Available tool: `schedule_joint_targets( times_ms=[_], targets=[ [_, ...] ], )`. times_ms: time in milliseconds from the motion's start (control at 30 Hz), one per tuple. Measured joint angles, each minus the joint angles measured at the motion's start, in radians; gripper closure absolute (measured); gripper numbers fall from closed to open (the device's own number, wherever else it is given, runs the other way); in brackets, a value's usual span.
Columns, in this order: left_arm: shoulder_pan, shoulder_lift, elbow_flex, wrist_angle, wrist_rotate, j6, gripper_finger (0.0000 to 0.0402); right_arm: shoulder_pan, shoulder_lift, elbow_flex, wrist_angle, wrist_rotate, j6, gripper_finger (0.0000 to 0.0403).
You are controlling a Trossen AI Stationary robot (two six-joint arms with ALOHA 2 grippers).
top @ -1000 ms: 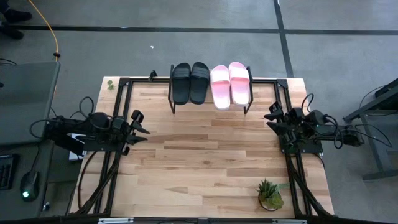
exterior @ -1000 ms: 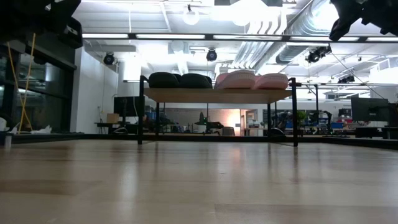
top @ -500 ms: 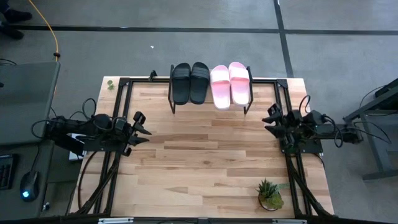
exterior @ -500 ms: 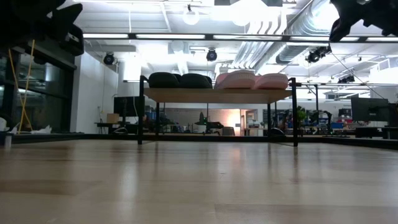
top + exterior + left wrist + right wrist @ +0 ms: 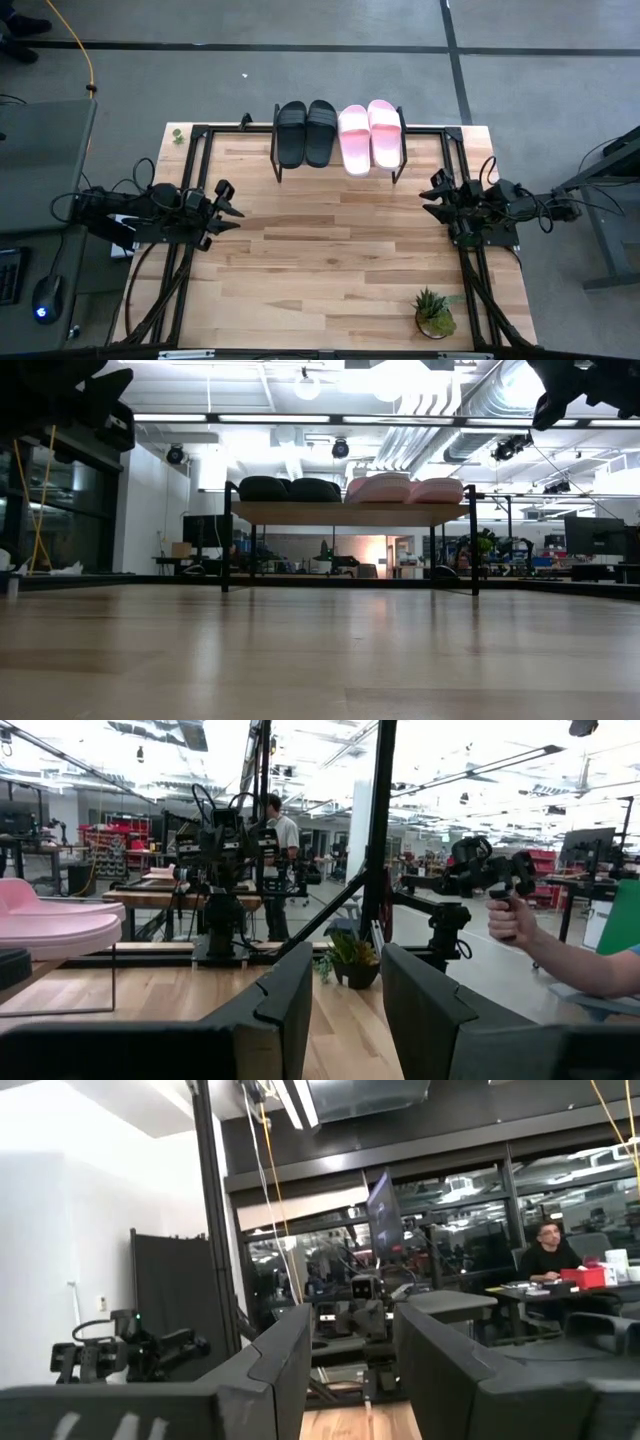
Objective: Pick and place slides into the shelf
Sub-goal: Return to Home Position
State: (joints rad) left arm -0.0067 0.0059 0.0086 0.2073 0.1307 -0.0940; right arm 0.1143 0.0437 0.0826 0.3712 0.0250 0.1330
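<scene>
Two black slides (image 5: 306, 133) and two light pink slides (image 5: 368, 135) lie side by side, soles down, on the shelf's wooden top board (image 5: 350, 513) at the table's far edge; the low view shows black slides (image 5: 288, 489) and pink slides (image 5: 405, 489) on it. My left gripper (image 5: 232, 212) hovers open over the table's left side. My right gripper (image 5: 432, 194) hovers open over the right side. Both are raised and hold nothing. The left wrist view shows open fingers (image 5: 345, 1005) and a pink slide (image 5: 55, 925).
A small potted plant (image 5: 434, 313) stands near the table's near right corner. Black frame rails (image 5: 190, 170) run along the table's left, right and far edges. A person's hand (image 5: 515, 918) shows in the room beyond. Bare wood (image 5: 330, 250) fills the table's middle.
My right gripper has moved slightly toward the table's near edge. The slides and shelf stay where they were.
</scene>
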Motion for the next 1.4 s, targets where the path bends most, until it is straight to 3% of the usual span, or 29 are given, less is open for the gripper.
schedule_joint_targets(
  times_ms=[500, 633, 1133, 1400],
  targets=[
    [0.0, 0.0, 0.001, 0.0, 0.0, -0.001, 0.0296, 0.0, 0.0, 0.0, -0.033, -0.002, -0.002, 0.0269],
    [0.0, 0.0, 0.001, 0.0, 0.0, -0.002, 0.0295, 0.0, 0.0, -0.07, 0.079, -0.002, -0.003, 0.0269],
    [0.0, 0.0, 0.001, -0.025, -0.019, 0.005, 0.0295, 0.0, 0.0, -0.073, 0.074, 0.031, -0.014, 0.0269],
    [0.0, 0.0, 0.001, -0.062, -0.019, 0.023, 0.0296, 0.0, 0.0, -0.074, -0.023, 0.035, -0.04, 0.0269]
  ],
)
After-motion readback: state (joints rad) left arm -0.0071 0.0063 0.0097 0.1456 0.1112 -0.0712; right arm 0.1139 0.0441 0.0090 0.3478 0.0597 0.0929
